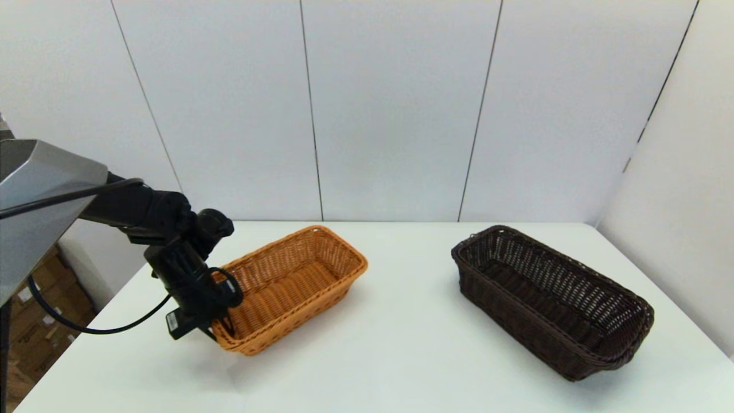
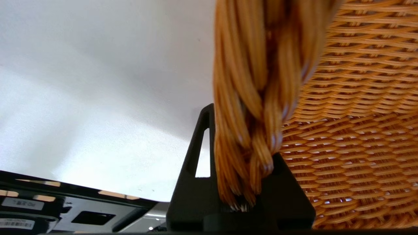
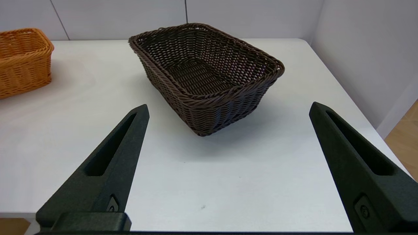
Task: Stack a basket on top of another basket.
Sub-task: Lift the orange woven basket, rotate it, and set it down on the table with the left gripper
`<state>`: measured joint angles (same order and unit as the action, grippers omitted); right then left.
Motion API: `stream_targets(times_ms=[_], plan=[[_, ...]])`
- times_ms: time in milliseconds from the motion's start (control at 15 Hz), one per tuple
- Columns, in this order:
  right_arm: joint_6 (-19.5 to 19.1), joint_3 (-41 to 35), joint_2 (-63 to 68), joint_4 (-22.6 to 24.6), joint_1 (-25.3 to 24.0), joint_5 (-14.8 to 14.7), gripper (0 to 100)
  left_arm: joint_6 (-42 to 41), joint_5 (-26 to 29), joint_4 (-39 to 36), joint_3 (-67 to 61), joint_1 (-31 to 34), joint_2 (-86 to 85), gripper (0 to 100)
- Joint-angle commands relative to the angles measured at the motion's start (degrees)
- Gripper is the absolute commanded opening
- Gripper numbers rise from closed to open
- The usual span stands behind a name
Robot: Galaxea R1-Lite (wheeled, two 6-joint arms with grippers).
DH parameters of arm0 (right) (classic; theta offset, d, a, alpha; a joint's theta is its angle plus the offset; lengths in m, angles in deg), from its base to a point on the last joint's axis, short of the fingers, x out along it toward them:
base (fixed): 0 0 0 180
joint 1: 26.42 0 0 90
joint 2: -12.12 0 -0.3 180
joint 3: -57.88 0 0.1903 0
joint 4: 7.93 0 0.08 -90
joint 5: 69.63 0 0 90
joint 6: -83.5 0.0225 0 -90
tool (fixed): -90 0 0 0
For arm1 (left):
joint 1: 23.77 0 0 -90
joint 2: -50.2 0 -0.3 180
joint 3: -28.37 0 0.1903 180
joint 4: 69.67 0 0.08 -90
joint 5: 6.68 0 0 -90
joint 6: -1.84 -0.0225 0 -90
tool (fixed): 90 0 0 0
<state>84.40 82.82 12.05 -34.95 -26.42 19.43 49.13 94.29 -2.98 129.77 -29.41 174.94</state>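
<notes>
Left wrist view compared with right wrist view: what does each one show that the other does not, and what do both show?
Only the left wrist view shows the left gripper shut on the braided rim of the orange-tan rectangular woven wicker basket, with the rim between its black fingers.

Only the right wrist view shows the dark brown rectangular open-weave wicker basket, standing alone on the table, and the right gripper, open and short of it.

Both show the white table and the orange-tan basket; in the right wrist view only its end shows.

Bare table [image 1: 401,321] between both baskets
</notes>
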Motion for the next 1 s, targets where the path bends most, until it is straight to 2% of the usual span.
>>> stream_targets(times_ms=[67, 467, 733, 1000], plan=[[0.0, 0.0, 0.1, 0.0, 0.0, 0.0, 100, -4.4, 11.4, 1.6, 1.1, 4.9, -7.9, 0], [0.0, 0.0, 0.1, 0.0, 0.0, 0.0, 100, -16.1, 16.3, 18.4, 11.1, 9.4, -15.4, 0], [0.0, 0.0, 0.1, 0.0, 0.0, 0.0, 100, -22.6, 16.5, 23.3, 15.0, 9.4, -16.8, 0], [0.0, 0.0, 0.1, 0.0, 0.0, 0.0, 100, -33.8, 17.5, 29.6, 18.5, 7.8, -14.2, 0]])
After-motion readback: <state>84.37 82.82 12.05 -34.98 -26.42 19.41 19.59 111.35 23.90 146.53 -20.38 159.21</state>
